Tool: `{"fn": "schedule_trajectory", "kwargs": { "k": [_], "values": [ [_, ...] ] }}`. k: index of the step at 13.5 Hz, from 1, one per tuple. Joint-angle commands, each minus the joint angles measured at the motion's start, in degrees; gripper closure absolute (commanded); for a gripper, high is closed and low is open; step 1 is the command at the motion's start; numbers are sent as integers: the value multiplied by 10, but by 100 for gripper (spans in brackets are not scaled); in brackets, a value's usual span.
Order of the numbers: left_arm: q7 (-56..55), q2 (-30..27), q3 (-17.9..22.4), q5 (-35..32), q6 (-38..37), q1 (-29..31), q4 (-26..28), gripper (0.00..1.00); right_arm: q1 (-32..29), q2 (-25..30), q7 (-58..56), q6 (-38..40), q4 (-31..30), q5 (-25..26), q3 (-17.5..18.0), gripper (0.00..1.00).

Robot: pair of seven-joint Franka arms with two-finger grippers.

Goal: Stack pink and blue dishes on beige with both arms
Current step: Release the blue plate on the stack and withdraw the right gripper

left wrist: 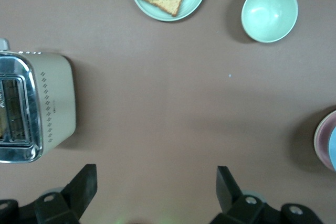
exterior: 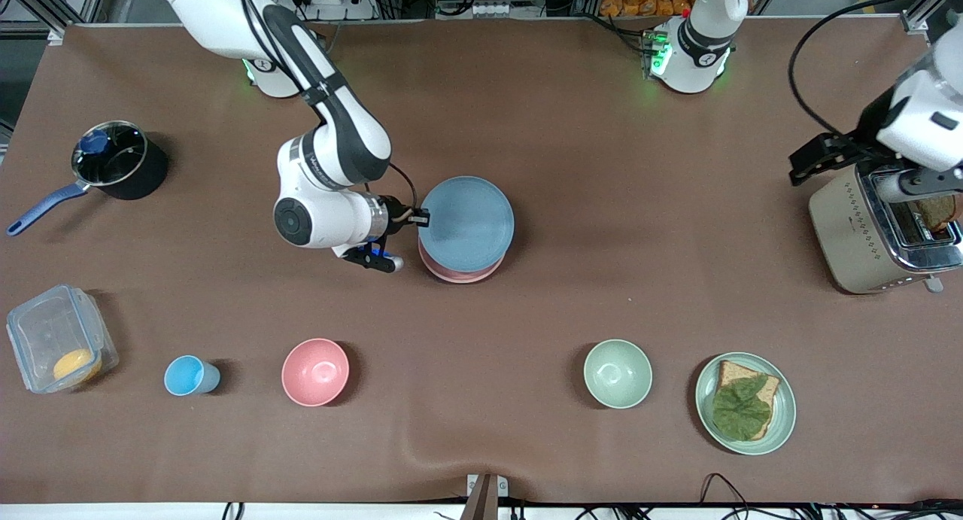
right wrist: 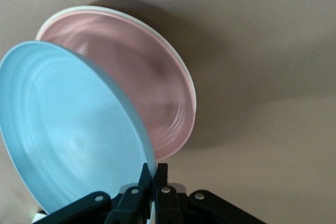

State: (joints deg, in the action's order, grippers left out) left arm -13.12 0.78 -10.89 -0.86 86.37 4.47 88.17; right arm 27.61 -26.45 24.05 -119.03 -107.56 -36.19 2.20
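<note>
My right gripper (exterior: 420, 219) (right wrist: 155, 174) is shut on the rim of the light blue plate (exterior: 466, 220) (right wrist: 68, 129). It holds that plate tilted just over the pale pink plate (exterior: 460, 274) (right wrist: 136, 82) in the middle of the table. A cream-beige plate lies under the pink one, and only its pale rim (right wrist: 63, 14) shows in the right wrist view. My left gripper (left wrist: 156, 184) hangs open and holds nothing, up in the air by the toaster at the left arm's end.
A toaster (exterior: 873, 234) (left wrist: 37, 106) stands at the left arm's end. Near the front camera are a mint plate with toast and a leaf (exterior: 745, 403), a mint bowl (exterior: 618, 373), a pink bowl (exterior: 315, 371), a blue cup (exterior: 188, 375) and a clear container (exterior: 56, 339). A black pot (exterior: 113, 159) sits at the right arm's end.
</note>
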Motion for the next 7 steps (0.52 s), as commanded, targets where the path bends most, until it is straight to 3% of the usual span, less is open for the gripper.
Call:
{"fn": "schedule_trajectory", "kwargs": {
  "k": [1, 7],
  "values": [
    [9, -22, 42, 8, -21, -38, 6, 0, 9, 8, 0, -22, -20, -13, -7, 100],
    [7, -21, 37, 6, -22, -37, 4, 0, 20, -11, -1, -48, -21, -9, -7, 100]
  ]
}}
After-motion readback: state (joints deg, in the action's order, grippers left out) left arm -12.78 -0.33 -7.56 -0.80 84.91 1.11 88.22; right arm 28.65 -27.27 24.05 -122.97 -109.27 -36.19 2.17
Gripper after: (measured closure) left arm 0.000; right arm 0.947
